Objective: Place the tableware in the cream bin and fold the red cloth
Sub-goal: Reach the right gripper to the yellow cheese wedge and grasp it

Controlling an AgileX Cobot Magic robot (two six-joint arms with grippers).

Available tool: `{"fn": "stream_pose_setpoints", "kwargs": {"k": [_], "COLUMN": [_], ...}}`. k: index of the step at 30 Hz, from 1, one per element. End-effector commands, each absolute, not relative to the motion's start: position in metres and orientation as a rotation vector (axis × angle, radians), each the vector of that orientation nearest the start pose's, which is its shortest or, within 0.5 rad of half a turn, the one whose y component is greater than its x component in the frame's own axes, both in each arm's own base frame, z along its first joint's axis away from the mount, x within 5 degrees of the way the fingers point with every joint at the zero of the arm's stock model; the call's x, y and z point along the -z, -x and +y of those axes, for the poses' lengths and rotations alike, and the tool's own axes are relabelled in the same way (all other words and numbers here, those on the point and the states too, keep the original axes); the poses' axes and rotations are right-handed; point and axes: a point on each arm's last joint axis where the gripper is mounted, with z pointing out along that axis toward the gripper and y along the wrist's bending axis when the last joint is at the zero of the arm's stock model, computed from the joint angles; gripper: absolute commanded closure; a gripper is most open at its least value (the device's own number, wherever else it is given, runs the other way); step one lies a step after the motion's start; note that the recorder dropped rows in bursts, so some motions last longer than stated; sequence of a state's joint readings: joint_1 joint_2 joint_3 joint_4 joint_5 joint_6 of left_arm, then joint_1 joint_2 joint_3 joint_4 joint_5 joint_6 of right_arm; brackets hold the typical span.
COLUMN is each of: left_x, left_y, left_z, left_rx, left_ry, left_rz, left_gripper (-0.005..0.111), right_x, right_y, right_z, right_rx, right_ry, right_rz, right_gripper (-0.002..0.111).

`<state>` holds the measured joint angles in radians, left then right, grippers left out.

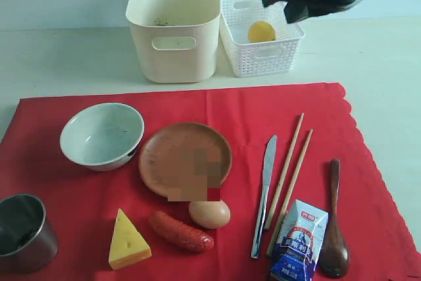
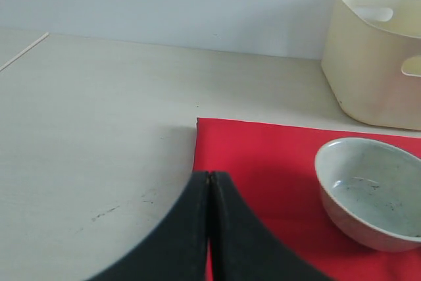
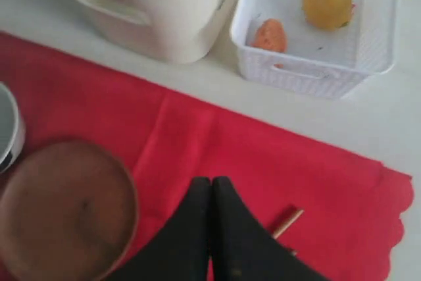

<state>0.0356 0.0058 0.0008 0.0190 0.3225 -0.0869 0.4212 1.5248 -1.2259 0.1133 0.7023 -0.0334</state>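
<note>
Bright even light, soft shadows; right wrist view blurred; plate (image 1: 158, 156) partly pixelated.

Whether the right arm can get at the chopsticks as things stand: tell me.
Probably yes. The right gripper hangs over the red cloth close to the chopsticks, whose upper ends lie bare. Its jaws are shut and must open first; the packet crowds the lower ends.
</note>
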Motion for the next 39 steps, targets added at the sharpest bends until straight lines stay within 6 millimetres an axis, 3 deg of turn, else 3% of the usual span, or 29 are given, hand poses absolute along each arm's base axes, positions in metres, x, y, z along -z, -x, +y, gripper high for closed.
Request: {"fn": "stream_pose_setpoints", "kwargs": {"k": [1,10,21,33,39], "left_x": [-0.185,-0.185,-0.185,-0.185,-0.185], "left_y": [-0.054,-0.054,-0.054,-0.054,-0.054], "left_z": [0.002,0.002,0.002,0.002,0.002], "left_rx": [0.020,0.020,0.020,0.020,0.020], "left_ry": [0.099,0.099,0.099,0.099,0.099], "left_rz": [1.797,1.797,1.797,1.797,1.797], "left_gripper": [0.106,0.106,0.106,0.106,0.106], "right_x": [-0.287,-0.247,-0.224,-0.188,-0.177], "right_y": [-0.276,-0.226,-0.181,-0.148,-0.141], "right_z": [0.161,0.198,0.244,0.302,0.330], "right_rx": [-0.312,-0.332,-0.390,-0.515,-0.524], "right_ry": [0.613,0.894,1.145,1.199,1.274], "right_rz": [2.491,2.563,2.494,2.413,2.400], "right_gripper": [0.108,0.108,0.107,0.062,0.038]}}
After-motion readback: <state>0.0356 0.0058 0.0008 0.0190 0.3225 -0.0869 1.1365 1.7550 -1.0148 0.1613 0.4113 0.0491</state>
